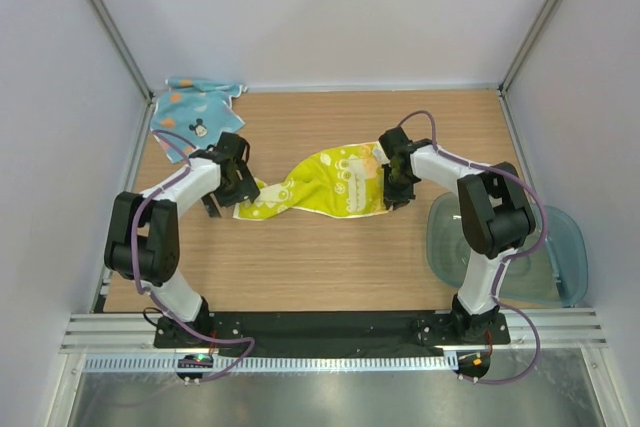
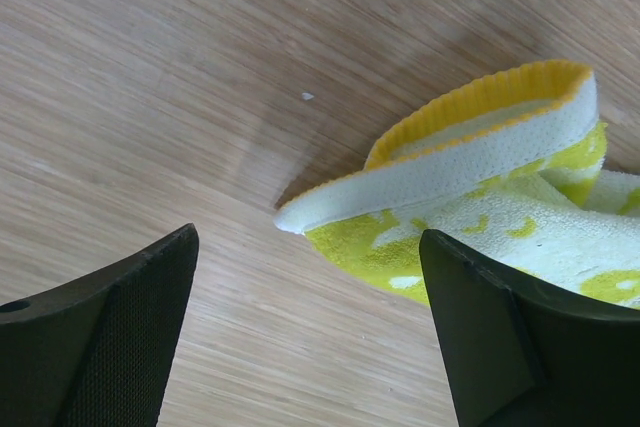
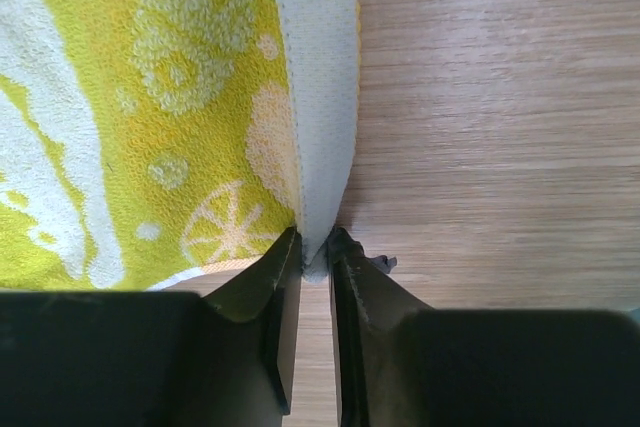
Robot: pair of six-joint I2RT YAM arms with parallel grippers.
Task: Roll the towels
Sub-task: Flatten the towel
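right wrist view: right gripper (image 3: 315, 247) pinches the yellow towel (image 3: 150, 127) at its edge; left gripper (image 2: 308, 242) spread wide, holding nothing

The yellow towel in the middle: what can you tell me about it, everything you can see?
The yellow towel looks like soft terry, lime-yellow with white cartoon print, a white band and an orange hem. It lies stretched and slightly twisted across the wooden table. The right gripper pinches its right edge; its curled-up left corner sits between the fingers of the open left gripper.
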